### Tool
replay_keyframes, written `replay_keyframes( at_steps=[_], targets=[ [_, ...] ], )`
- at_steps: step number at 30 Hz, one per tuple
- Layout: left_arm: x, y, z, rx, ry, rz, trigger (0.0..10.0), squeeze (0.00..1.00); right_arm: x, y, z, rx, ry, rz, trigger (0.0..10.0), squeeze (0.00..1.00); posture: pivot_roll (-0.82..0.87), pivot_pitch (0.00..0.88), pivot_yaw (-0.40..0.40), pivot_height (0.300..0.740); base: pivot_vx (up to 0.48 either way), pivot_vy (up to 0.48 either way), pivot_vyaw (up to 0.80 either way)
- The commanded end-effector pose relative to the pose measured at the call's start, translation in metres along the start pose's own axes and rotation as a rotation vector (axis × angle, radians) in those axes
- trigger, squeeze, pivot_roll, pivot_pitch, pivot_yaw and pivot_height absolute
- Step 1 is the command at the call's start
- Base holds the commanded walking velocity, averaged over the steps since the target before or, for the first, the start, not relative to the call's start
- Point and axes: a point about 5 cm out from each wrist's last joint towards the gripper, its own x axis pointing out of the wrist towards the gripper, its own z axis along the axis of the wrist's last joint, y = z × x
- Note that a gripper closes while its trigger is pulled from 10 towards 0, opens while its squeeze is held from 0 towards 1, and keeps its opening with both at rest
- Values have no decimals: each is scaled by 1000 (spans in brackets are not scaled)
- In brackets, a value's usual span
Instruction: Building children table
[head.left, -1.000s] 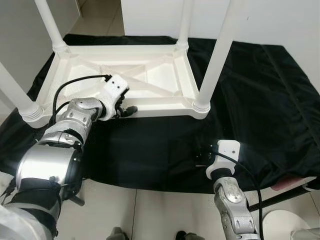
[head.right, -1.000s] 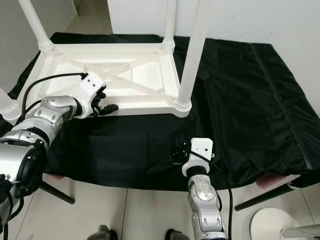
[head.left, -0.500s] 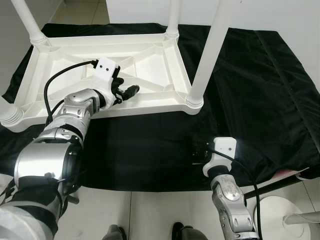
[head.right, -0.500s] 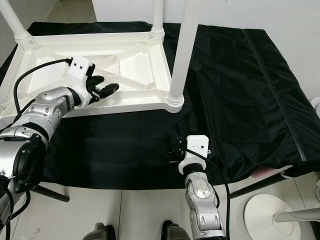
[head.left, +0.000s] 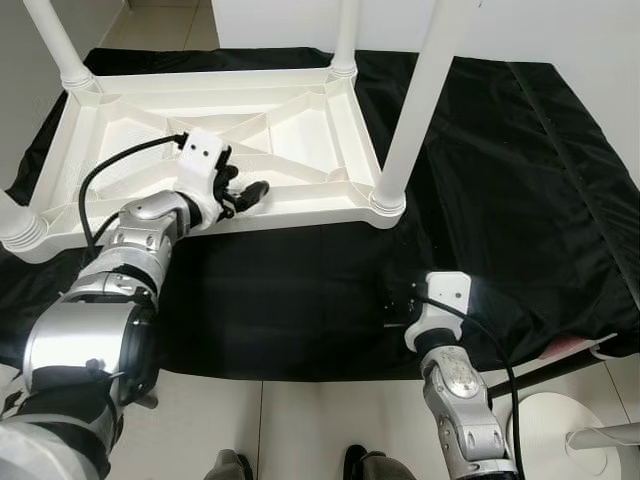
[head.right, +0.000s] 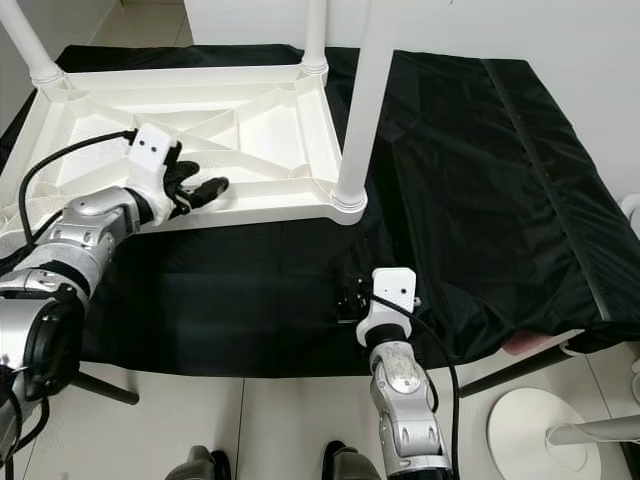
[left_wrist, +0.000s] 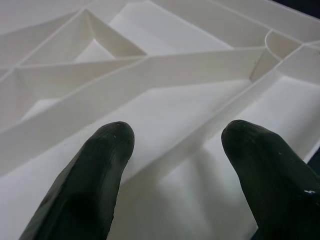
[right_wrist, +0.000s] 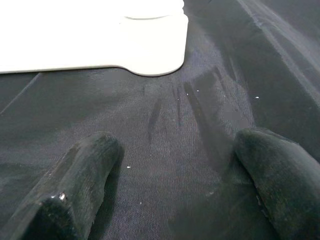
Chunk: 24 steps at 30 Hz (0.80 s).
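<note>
Reaching over the upturned table (head.left: 300, 130), left end effector (head.left: 240, 195) spread wide, empty.

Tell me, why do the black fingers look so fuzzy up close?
In the left wrist view the fingers sit too near the camera, so they blur, while the white table behind stays sharper. In the right wrist view the fingers blur too, over the dark cloth.

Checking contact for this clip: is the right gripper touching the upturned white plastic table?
Apart. In the right wrist view the right gripper hangs open over the black cloth, with bare cloth between its fingertips and the white plastic table.
</note>
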Motion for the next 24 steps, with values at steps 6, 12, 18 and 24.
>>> replay_keyframes(
  at_steps=[6, 12, 18, 24],
  targets=[
    [-14, -20, -10, 26, 32, -499, 10000, 0, -1, -1, -9, 3, 42, -6, 10000, 0, -42, 170, 11, 740, 0, 0, 0],
    [-18, -23, -15, 56, 48, -547, 10000, 0, -1, 0, -11, 5, 46, -4, 10000, 0, -34, 171, 9, 740, 0, 0, 0],
    [-21, -27, -24, 105, 92, -573, 10000, 0, 1, 1, -11, 8, 46, 0, 10000, 0, -28, 172, 7, 740, 0, 0, 0],
    [-22, -32, -34, 128, 131, -586, 10000, 0, 2, 2, -11, 10, 48, 3, 10000, 0, -23, 171, 5, 740, 0, 0, 0]
  ],
)
